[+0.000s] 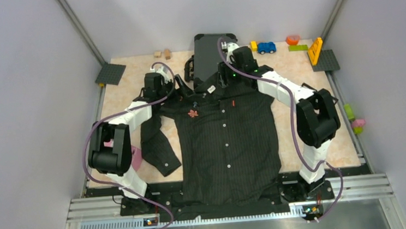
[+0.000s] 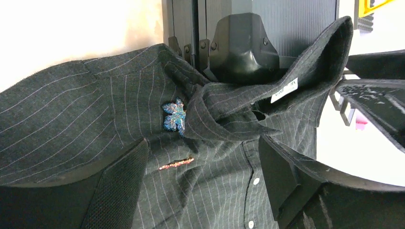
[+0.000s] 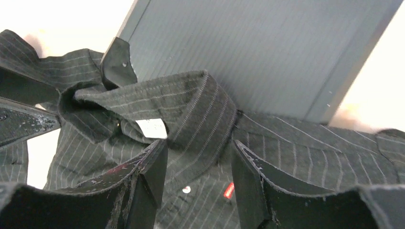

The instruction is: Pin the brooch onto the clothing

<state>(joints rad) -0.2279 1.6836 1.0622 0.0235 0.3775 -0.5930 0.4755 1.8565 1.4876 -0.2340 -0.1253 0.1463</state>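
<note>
The black pinstriped shirt (image 1: pixel 228 145) lies flat on the table, its collar against the dark grey suitcase (image 1: pixel 210 56). A reddish leaf brooch (image 1: pixel 192 113) sits on its left chest; the left wrist view shows it edge-on as a thin red glitter strip (image 2: pixel 176 163). A blue glittery leaf brooch (image 2: pixel 174 117) sits by the collar edge. My left gripper (image 1: pixel 180 94) is open and empty, hovering over the chest with the red strip just ahead (image 2: pixel 200 186). My right gripper (image 1: pixel 223 80) is open, its fingers either side of the collar (image 3: pixel 191 109), above the red tag (image 3: pixel 229 190).
The suitcase lies flat behind the collar. Toys lie along the back edge: a blue car (image 1: pixel 266 47), a yellow piece (image 1: pixel 315 51), wooden blocks (image 1: pixel 162 53) and grey baseplates (image 1: pixel 110 73). A pink item (image 1: pixel 136 155) lies near the left arm. Walls enclose both sides.
</note>
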